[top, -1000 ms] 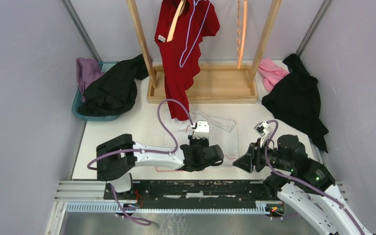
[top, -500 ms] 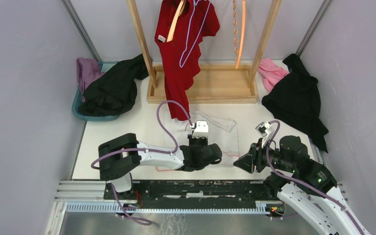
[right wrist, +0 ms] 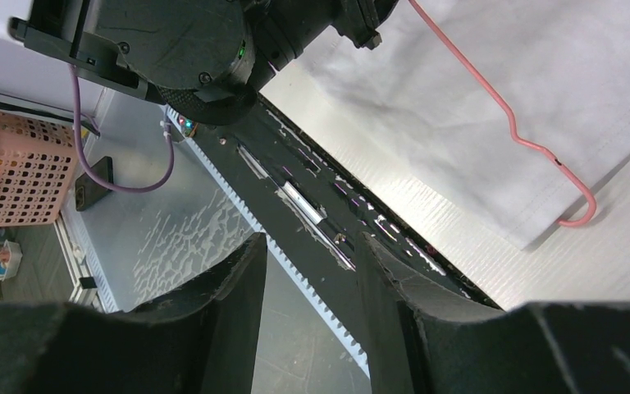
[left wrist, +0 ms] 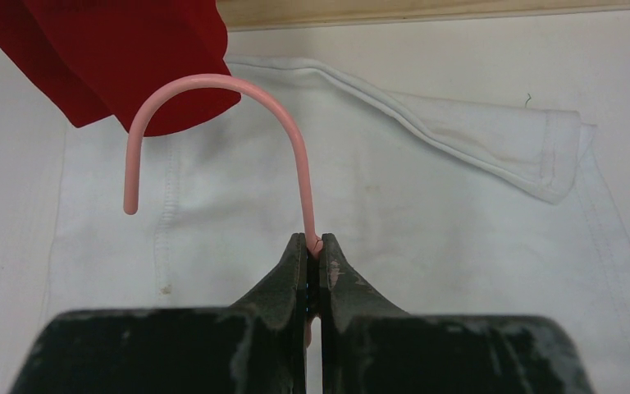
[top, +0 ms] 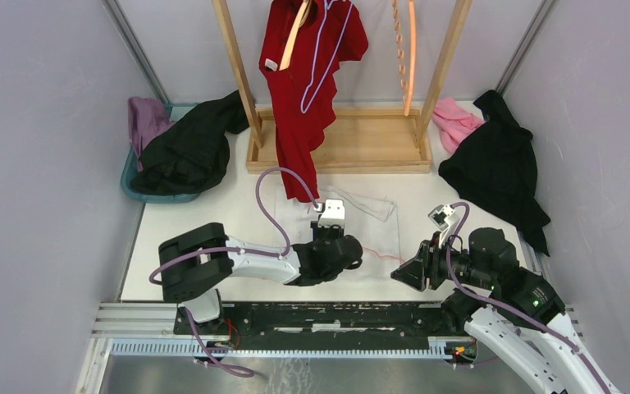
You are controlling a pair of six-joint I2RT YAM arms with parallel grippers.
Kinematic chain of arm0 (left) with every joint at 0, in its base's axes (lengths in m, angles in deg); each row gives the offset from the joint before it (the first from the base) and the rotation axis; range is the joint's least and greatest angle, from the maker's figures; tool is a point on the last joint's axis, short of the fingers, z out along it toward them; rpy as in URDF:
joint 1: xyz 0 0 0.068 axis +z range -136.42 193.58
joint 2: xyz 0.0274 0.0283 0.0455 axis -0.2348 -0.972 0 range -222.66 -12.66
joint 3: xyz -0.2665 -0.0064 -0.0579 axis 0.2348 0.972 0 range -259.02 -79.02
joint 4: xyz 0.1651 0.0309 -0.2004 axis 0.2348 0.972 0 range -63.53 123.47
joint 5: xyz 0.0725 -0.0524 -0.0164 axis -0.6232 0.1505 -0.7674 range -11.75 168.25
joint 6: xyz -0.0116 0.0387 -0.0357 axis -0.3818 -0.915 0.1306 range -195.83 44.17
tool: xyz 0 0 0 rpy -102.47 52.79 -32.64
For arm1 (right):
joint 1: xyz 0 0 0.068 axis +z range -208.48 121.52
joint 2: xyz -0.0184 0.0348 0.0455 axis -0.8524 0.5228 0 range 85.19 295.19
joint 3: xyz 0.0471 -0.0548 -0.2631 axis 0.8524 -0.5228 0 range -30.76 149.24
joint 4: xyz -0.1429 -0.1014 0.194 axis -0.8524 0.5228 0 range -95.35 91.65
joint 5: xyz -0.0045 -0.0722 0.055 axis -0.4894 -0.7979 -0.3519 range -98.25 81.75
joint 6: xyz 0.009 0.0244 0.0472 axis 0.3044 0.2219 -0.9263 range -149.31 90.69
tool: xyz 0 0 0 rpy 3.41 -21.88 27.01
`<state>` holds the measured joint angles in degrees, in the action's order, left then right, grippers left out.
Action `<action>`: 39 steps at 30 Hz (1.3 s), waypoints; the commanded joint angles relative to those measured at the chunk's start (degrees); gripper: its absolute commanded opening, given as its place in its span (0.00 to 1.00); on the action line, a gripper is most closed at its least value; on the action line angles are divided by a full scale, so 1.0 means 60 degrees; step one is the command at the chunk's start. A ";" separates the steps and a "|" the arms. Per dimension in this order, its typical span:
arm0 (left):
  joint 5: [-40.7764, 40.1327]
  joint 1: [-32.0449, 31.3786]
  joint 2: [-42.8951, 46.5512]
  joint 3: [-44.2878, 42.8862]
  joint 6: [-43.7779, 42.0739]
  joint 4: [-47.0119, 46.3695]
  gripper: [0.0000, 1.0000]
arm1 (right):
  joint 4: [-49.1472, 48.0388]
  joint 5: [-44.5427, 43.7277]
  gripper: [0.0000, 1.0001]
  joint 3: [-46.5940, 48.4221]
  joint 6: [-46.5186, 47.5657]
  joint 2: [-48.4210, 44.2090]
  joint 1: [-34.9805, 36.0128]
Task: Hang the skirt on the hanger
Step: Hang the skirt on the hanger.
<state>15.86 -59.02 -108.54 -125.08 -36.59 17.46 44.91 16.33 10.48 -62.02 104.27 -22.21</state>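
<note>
- One white skirt [left wrist: 426, 213] lies flat on the table [top: 205, 222], in front of the wooden rack [top: 336, 144] and between the two arms; one corner of it is folded over at its far edge.
- One pink wire hanger [left wrist: 213, 82] is held over the skirt. Its hook curves up towards the rack, and its right shoulder reaches the skirt's near right corner.
- The left hand [left wrist: 312, 246] is pinched tight on the hanger's neck, just below the hook, with no gap between its two fingers.
- The right hand [right wrist: 312, 254] hovers beside the skirt's near right edge. Its two fingers are partly apart and nothing is between them.
- One red garment [top: 299, 90] hangs from the rack, and its lower tip hangs just over the skirt's far left corner.
- There are two black garments: one [top: 184, 152] is heaped in the teal basin [top: 131, 185] on the left, and the other [top: 496, 164] is spread on the table on the right.
- One purple cloth [top: 143, 119] sits in the basin behind the black heap.
- One pink cloth [top: 457, 121] lies beside the right-hand black garment.
</note>
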 commanded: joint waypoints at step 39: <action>0.2363 0.2087 -0.1442 0.0588 -0.4930 -0.7155 0.03 | -0.2188 -0.1547 0.49 -0.1185 -0.0575 0.2184 0.0047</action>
<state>28.07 -47.78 -115.67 -121.01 -61.50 -19.92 37.18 12.39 4.79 -63.72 115.43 -22.21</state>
